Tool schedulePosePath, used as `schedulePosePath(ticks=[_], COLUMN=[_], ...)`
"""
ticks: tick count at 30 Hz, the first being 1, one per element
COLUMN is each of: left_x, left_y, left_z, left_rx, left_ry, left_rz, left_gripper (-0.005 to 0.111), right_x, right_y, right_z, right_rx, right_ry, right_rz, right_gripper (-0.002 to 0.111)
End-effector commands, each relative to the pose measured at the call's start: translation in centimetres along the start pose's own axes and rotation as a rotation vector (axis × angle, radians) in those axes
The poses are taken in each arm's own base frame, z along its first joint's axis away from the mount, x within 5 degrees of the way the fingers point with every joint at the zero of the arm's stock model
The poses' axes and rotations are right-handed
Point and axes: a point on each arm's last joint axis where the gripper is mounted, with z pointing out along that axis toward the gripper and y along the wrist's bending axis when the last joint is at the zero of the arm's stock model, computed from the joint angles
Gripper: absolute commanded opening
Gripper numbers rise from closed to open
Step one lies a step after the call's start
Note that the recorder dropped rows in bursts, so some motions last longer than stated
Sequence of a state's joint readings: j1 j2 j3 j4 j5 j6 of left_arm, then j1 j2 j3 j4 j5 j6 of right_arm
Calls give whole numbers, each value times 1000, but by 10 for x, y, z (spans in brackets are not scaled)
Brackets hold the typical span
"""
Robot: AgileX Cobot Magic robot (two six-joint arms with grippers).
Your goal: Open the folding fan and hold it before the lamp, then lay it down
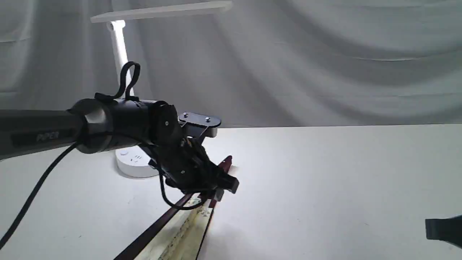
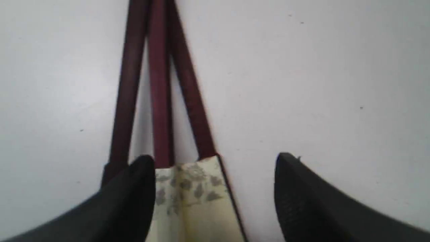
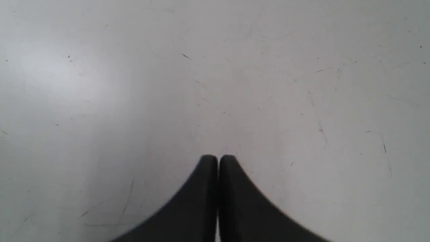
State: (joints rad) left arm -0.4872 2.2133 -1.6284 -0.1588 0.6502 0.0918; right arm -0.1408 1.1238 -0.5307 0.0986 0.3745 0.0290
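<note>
The folding fan (image 1: 169,231) lies on the white table, slightly spread, its maroon ribs running up to the pivot end (image 1: 226,161) and its cream leaf toward the front edge. My left gripper (image 1: 220,187) hovers open just above the ribs. In the left wrist view the fan (image 2: 191,191) shows three maroon ribs and a cream floral-patterned leaf between the spread fingers (image 2: 134,195) of the left gripper (image 2: 215,161); nothing is clamped. The white lamp (image 1: 119,50) stands behind the left arm, light bar overhead, round base (image 1: 133,160) with sockets. My right gripper (image 3: 218,159) is shut over bare table.
A grey cloth backdrop (image 1: 325,65) hangs behind the table (image 1: 325,173). The left arm's black cable (image 1: 32,195) droops over the table at the left. A dark part of the right arm (image 1: 444,229) shows at the right edge.
</note>
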Motion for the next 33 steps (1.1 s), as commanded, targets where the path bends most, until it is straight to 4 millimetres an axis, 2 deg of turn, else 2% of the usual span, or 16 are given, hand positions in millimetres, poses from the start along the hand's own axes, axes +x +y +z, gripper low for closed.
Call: schedulePosePath(ticks=[1,5,9,13,18,27,33], left_x=[-5,-7,-8,-5,3,0,-1], left_y=[3,13,34,48,49,39,39], left_z=[-3,-4,-3,8,25,22,25], left_rx=[-40,-48,-29,-37,-34,75,77], left_ry=[-16,-40,-64,-61,-20,-46,-70], left_rz=[16,-5,-109,-146,-147,-58,29], left_gripper=[53,53,53,53,53,53,53], right_x=[-3,-3,-3,-3,-3,-3,-3], right_y=[1,1,1,1,1,1,1], right_z=[-1,-1,-1,-1,-1,-1,-1], right_rx=[-3,-3,-3,-3,-3,-3,-3], right_ry=[-11,-11,-11,-11,-11,-14,-14], right_rz=[-3,-3,-3,-3,-3,-3,-3], right_gripper=[0,0,0,0,0,0,0])
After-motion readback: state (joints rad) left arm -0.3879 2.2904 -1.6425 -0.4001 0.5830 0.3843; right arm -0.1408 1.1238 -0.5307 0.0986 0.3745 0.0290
